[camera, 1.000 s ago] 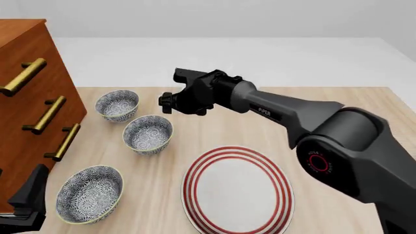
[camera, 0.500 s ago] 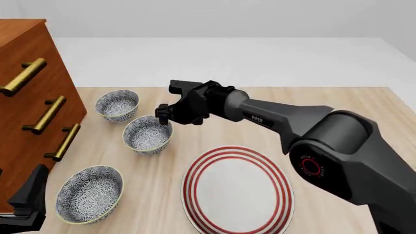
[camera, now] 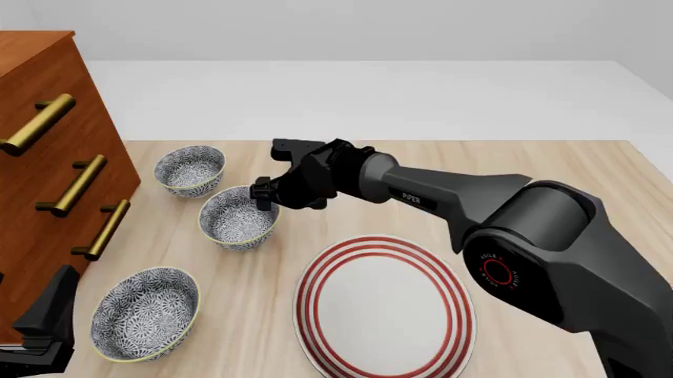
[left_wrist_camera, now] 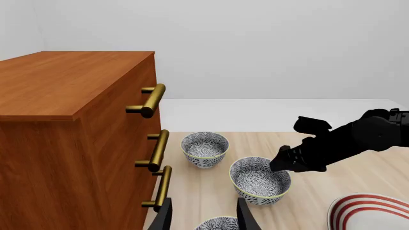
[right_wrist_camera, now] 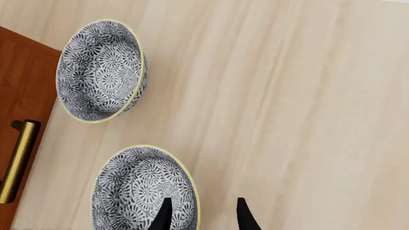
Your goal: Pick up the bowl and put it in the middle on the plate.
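The right gripper [camera: 265, 191] hangs over the right-hand rim of the bowl [camera: 239, 218], the middle one of three patterned bowls on the worktop [camera: 526, 181]. In the right wrist view its two dark fingertips [right_wrist_camera: 164, 215] are parted and straddle the yellowish rim of that bowl [right_wrist_camera: 137, 191]: one tip lies over the patterned inside, the other over bare wood just outside the wall. The jaws are spread with the rim between them, and whether either finger touches the wall cannot be told.

Beyond the gripper, farther along the worktop and beside the wooden drawer cabinet [camera: 47, 157], stands a second bowl [camera: 191, 169], apart from the first. A third bowl [camera: 144, 313] sits nearer the arms' side, well to the gripper's lower left in the front view. The plate [camera: 384, 309], white with red rings, lies on the worktop on the near side of the gripper, just beside the middle bowl and not touching it; nothing rests on it.

The left gripper [left_wrist_camera: 203, 218] stays low by the cabinet, its two fingers parted and holding nothing, with the third bowl's rim just visible between them.
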You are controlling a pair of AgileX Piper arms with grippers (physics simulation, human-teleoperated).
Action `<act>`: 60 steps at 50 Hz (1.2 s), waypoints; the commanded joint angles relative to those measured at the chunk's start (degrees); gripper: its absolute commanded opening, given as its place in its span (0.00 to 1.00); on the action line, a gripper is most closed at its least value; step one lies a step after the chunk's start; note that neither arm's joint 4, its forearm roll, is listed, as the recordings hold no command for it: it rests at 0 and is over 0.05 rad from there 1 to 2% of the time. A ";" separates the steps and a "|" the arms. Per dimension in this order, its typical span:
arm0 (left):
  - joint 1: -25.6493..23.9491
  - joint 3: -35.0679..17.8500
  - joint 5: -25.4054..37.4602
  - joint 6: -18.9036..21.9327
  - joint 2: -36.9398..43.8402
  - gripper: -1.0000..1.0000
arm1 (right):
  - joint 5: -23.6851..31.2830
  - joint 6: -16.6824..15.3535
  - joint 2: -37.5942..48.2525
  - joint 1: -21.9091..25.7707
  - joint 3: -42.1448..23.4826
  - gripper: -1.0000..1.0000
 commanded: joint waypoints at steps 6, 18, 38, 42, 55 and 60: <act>0.00 0.00 0.00 0.00 0.00 1.00 | -0.41 -0.05 1.40 0.40 -0.22 1.00; 0.00 0.00 0.00 0.00 0.00 1.00 | -0.57 -0.03 2.25 0.68 -0.24 1.00; 0.00 0.00 0.00 0.00 0.00 1.00 | -0.83 -0.82 2.29 1.24 0.27 0.00; 0.00 0.00 0.00 0.00 0.00 1.00 | -0.77 -0.86 1.98 1.55 0.26 0.00; 0.00 0.00 0.00 0.00 0.00 1.00 | -1.09 -1.27 1.56 1.37 0.77 0.00; 0.00 0.00 0.00 0.00 0.00 1.00 | -1.57 -1.49 -0.09 0.79 1.92 0.00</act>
